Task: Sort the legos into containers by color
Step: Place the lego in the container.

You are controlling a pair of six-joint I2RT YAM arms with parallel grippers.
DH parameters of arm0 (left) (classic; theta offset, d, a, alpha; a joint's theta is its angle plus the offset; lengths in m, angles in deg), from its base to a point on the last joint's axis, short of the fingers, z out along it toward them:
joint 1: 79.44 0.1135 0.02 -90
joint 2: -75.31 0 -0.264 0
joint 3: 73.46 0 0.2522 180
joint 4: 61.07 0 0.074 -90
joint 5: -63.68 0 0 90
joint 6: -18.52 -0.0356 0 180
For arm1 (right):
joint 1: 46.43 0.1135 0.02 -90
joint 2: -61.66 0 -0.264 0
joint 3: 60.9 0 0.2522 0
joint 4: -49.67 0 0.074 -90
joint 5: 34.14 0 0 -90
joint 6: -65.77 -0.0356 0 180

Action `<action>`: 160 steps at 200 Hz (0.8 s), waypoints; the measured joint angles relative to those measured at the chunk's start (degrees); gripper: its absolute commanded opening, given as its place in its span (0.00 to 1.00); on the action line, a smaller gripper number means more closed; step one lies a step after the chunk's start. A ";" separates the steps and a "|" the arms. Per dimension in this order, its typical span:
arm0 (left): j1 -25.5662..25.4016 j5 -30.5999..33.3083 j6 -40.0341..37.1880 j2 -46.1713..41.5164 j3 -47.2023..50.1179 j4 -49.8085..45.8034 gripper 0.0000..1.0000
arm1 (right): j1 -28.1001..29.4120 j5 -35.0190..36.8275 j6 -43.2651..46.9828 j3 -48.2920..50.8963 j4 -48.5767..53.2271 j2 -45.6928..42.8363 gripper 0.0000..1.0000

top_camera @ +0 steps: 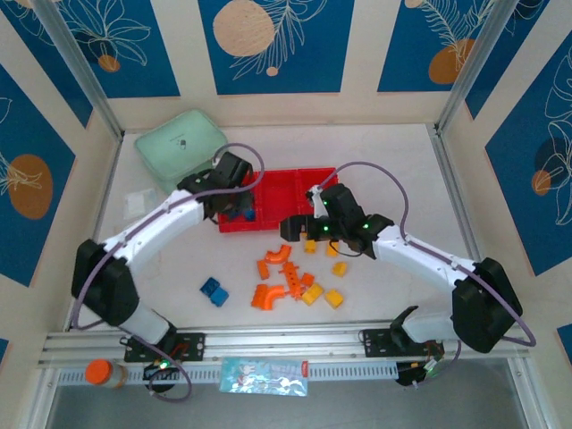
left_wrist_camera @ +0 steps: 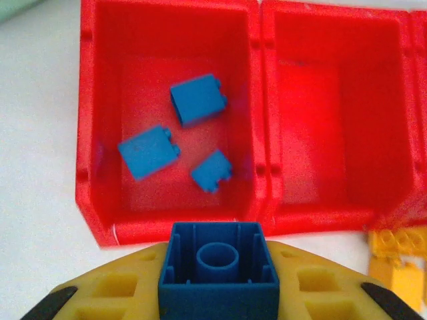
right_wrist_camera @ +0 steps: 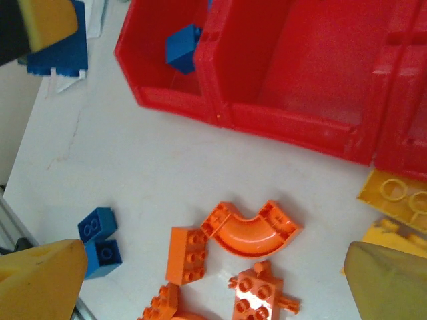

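Lego (left_wrist_camera: 219, 267), blue, pinched in left pincer (left_wrist_camera: 219, 301), hangs just before left red compartment (left_wrist_camera: 90, 133); right pincer (right_wrist_camera: 213, 283) spread

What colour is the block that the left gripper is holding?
Blue. The block shows best in the left wrist view.

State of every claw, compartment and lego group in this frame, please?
Left claw, shut on the held blue block.
Right claw, open above the orange pieces.
Left compartment, holds three blue blocks.
Middle compartment, empty.
Orange pieces, loose on the table.
Yellow blocks, loose on the table.
Two blue blocks, loose on the table.
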 measured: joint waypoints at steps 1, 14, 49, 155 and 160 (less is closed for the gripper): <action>0.13 -0.02 -0.04 0.28 -0.15 0.00 0.25 | -0.07 0.00 -0.02 0.00 0.02 0.02 0.99; 1.95 0.00 -1.31 4.52 -2.89 0.04 0.25 | -0.98 -0.02 0.24 -0.02 0.31 0.44 0.99; 5.88 0.02 -3.50 14.19 -9.31 -0.42 0.26 | -2.89 -1.05 0.83 -0.28 0.44 1.51 0.99; 7.10 1.16 -7.04 24.79 -20.96 -4.46 0.50 | -3.54 -2.01 2.62 -3.50 1.53 2.14 0.99; 7.10 1.14 -7.04 24.68 -20.92 -4.87 0.50 | -3.54 -2.10 2.60 -3.50 1.55 2.12 0.99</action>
